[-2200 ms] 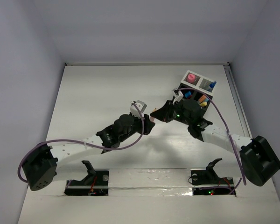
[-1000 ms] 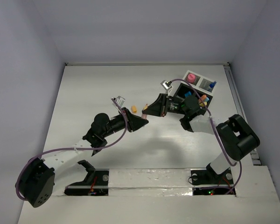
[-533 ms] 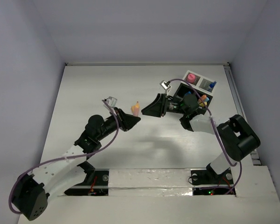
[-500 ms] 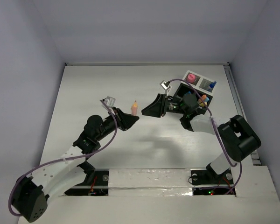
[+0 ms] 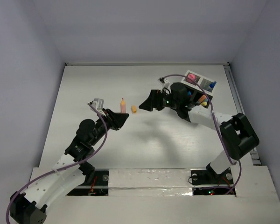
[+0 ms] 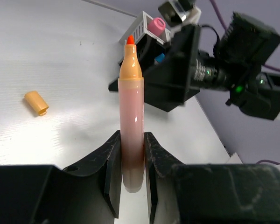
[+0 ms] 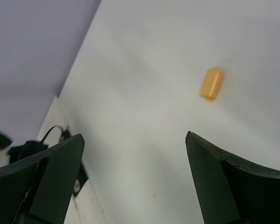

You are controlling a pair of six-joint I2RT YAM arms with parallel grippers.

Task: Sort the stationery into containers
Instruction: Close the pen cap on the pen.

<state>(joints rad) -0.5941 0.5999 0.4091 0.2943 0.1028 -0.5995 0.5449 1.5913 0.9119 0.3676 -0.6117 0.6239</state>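
Leftward since a moment ago, the one clear orange-tipped marker (image 6: pixel 131 116) stands upright, clamped between the left fingers (image 6: pixel 113 163). One orange cap (image 7: pixel 212 84) lies loose on the tabletop (image 5: pixel 93 84). The right fingers (image 7: pixel 56 182) are spread wide and hold nothing, near the one black box (image 5: pixel 199 80), seemingly part-filled.

White table (image 5: pixel 84 84); small orange cap (image 5: pixel 134 109) lying loose near middle; black divided box (image 5: pixel 200 80) far right

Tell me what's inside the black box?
A blue piece and orange and yellow sticks show inside the black box. The right arm covers its near compartments, so those are hidden.
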